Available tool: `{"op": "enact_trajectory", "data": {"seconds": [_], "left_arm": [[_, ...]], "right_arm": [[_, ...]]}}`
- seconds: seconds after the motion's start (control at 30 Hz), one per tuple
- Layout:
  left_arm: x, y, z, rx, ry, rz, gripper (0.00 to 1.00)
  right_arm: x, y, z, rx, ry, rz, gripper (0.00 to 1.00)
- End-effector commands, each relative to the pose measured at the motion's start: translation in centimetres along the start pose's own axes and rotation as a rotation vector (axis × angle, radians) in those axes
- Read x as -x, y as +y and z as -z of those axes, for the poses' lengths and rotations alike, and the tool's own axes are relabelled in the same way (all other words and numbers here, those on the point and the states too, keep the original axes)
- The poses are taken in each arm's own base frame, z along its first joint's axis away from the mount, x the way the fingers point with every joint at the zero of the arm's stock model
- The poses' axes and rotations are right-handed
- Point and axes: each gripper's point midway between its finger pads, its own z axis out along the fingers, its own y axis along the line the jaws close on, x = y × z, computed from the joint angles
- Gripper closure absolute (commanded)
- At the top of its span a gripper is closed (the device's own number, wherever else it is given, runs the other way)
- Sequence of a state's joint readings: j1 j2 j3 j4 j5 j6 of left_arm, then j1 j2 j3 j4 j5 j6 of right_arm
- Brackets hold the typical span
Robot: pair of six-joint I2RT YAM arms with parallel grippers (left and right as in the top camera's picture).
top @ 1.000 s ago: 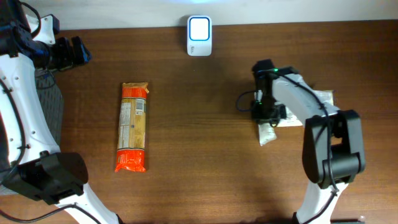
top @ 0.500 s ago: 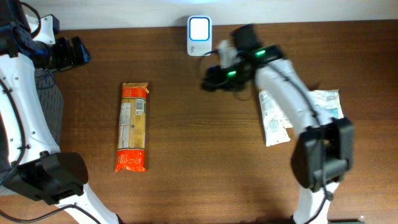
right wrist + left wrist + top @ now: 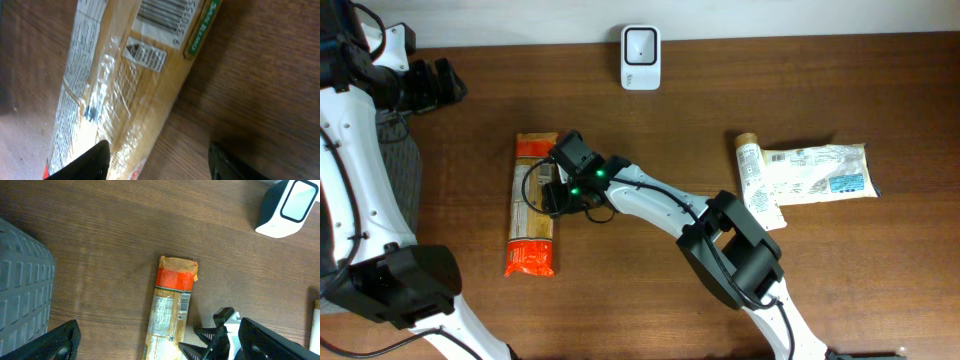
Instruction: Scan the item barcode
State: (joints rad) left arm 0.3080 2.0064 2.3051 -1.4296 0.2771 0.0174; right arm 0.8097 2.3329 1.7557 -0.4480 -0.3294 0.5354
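A long orange and yellow pasta packet [image 3: 533,217] lies lengthwise on the table's left half, label side up. In the right wrist view its barcode [image 3: 161,14] shows at the top edge. My right gripper [image 3: 546,194] hovers low over the packet's middle and is open. One fingertip [image 3: 84,163] is above the packet [image 3: 115,85] and the other stands over bare wood. The white scanner [image 3: 640,45] stands at the far edge. My left gripper [image 3: 432,84] is open at the far left, high above the packet [image 3: 171,311].
A tube-like packet [image 3: 757,186] and a white flat packet [image 3: 818,171] lie at the right. A grey basket [image 3: 24,287] sits at the left edge, below my left arm. The scanner [image 3: 287,207] shows in the left wrist view's top right corner.
My right arm swung from the packets at the right, past the scanner, over to the pasta packet at the left. The white packets now lie on the table. The left arm has not moved.
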Motion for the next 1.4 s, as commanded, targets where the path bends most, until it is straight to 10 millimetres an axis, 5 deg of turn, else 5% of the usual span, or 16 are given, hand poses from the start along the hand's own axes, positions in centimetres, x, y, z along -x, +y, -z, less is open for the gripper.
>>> {"op": "enact_trajectory", "data": {"seconds": [0.0, 0.1, 0.27, 0.3, 0.43, 0.5, 0.6, 0.77, 1.03, 1.1, 1.23, 1.27, 1.33, 1.37], "left_arm": [[0.2, -0.1, 0.6, -0.003, -0.016, 0.001, 0.01], [0.2, -0.1, 0.6, -0.003, -0.016, 0.001, 0.01], [0.2, -0.1, 0.6, -0.003, -0.016, 0.001, 0.01], [0.2, -0.1, 0.6, -0.003, -0.015, 0.001, 0.01], [0.2, -0.1, 0.6, -0.003, -0.016, 0.001, 0.01], [0.2, -0.1, 0.6, -0.003, -0.015, 0.001, 0.01], [0.2, -0.1, 0.6, -0.003, -0.015, 0.001, 0.01], [0.2, -0.1, 0.6, -0.003, -0.016, 0.001, 0.01], [0.2, -0.1, 0.6, -0.003, -0.016, 0.001, 0.01], [0.2, -0.1, 0.6, -0.003, -0.016, 0.001, 0.01], [0.2, -0.1, 0.6, -0.003, -0.016, 0.001, 0.01], [0.2, -0.1, 0.6, -0.003, -0.015, 0.001, 0.01], [0.2, -0.1, 0.6, -0.003, -0.016, 0.001, 0.01], [0.2, -0.1, 0.6, -0.003, -0.016, 0.001, 0.01]], "right_arm": [[-1.3, -0.5, -2.1, -0.041, 0.011, 0.013, 0.39], [-2.5, -0.8, -3.9, -0.086, 0.013, 0.034, 0.45], [-3.6, -2.6, -5.0, -0.165, 0.033, 0.030, 0.96], [-4.0, -2.9, -4.9, -0.169, 0.052, 0.021, 0.96], [-2.6, -3.3, -1.5, -0.120, 0.081, -0.032, 0.96], [-1.3, -4.3, 1.9, -0.129, 0.083, 0.010, 0.96], [-1.8, -6.7, 7.3, -0.183, 0.168, 0.162, 0.96], [-3.6, -12.0, 12.5, -0.460, 0.274, 0.192, 0.96], [0.7, -14.2, 23.2, -0.886, 0.213, 0.252, 0.96], [-0.2, -13.1, 22.9, -0.880, 0.245, 0.281, 0.96], [-3.4, -9.6, 18.1, -0.763, 0.320, 0.360, 0.96], [-3.3, -9.8, 17.8, -0.775, 0.311, 0.366, 0.88], [-2.4, -11.7, 18.8, -0.792, 0.309, 0.345, 0.51], [-2.3, -12.6, 18.9, -0.774, 0.329, 0.348, 0.44]]}}
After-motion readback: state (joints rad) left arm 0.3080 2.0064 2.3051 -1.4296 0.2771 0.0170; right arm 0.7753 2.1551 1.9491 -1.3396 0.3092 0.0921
